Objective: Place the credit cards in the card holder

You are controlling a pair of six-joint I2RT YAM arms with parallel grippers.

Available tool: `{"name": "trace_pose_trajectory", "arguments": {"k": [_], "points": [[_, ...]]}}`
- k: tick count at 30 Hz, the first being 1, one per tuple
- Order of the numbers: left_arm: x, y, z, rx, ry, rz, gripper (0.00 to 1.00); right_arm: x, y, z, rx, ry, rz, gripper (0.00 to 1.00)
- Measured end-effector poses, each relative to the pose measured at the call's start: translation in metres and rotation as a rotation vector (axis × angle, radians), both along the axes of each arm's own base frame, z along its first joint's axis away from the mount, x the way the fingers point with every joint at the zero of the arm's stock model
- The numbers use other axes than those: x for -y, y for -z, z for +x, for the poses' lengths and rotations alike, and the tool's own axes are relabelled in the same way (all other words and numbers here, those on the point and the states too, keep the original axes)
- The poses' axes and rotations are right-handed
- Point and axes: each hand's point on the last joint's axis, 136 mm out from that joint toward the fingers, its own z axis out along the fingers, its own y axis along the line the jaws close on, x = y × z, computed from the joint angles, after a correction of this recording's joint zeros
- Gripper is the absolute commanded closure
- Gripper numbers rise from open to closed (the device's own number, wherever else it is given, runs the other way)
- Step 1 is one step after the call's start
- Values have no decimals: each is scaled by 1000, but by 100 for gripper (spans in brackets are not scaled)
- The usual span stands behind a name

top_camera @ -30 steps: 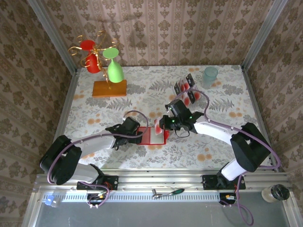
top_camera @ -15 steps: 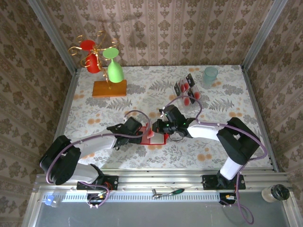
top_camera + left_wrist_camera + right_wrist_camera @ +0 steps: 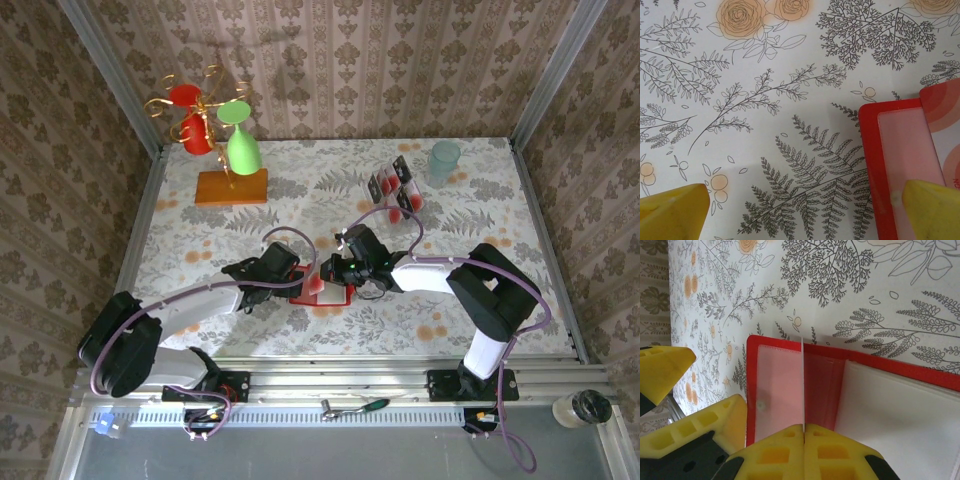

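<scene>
Now the right gripper (image 3: 804, 434) is pinching one credit card (image 3: 803, 385) edge-on, fingers clamped tight on it. The card is standing upright over the open card holder (image 3: 775, 390), between its clear pocket and the red fold. The left gripper (image 3: 800, 215) is spreading wide, one fingertip (image 3: 932, 207) sitting over the holder's clear pocket, the other over the floral table (image 3: 765, 100).

card holder (image 3: 338, 297) at centre, credit card (image 3: 803, 385) held upright over it, spare cards (image 3: 393, 187) behind right
</scene>
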Motion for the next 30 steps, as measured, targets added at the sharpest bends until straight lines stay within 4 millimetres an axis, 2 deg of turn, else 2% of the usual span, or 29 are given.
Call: {"name": "trace_pose_trajectory", "arguments": {"k": [6, 12, 20, 26, 30], "points": [[0, 14, 0, -27, 0, 27, 0, -1, 0, -2, -7, -8, 5, 100], [-1, 18, -1, -28, -3, 26, 0, 0, -1, -3, -5, -10, 6, 100], [-7, 27, -7, -42, -9, 37, 0, 15, -23, -6, 71, 31, 13, 100], [-7, 30, -9, -47, -6, 41, 0, 29, -5, -12, 77, 68, -5, 100], [-8, 31, -10, -50, -11, 39, 0, 33, -1, -13, 91, 95, 18, 100]]}}
